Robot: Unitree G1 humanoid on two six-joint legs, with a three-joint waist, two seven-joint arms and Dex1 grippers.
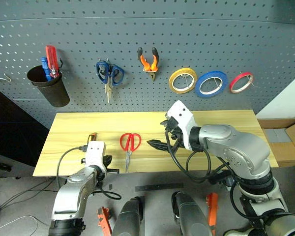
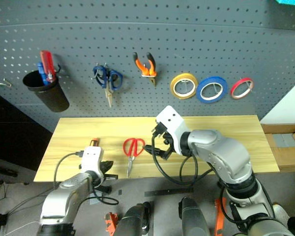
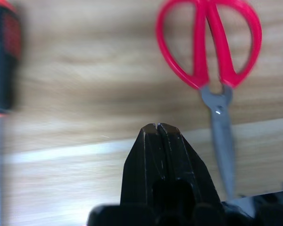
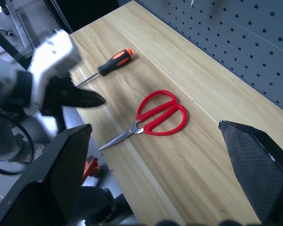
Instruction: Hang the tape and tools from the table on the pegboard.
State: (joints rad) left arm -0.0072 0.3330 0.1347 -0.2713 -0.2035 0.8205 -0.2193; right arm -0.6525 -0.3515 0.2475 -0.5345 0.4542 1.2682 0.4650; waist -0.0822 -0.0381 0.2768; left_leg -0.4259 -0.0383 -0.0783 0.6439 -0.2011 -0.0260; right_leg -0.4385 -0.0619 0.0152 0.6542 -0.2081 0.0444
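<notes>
Left wrist view: unlabelled red-handled scissors (image 3: 212, 56) on table (image 3: 94, 70).

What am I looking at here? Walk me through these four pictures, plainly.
This is a two-armed robot facing a wooden table under a grey pegboard. The two wide pictures come from cameras in its head; the two close ones come from cameras on its wrists.

On the table lie red-handled scissors and a screwdriver with an orange-and-black handle. Pliers and blue tape already hang on the board.

The left gripper is shut between the screwdriver and the scissors, holding nothing. The right gripper is open above the table, also empty.
</notes>
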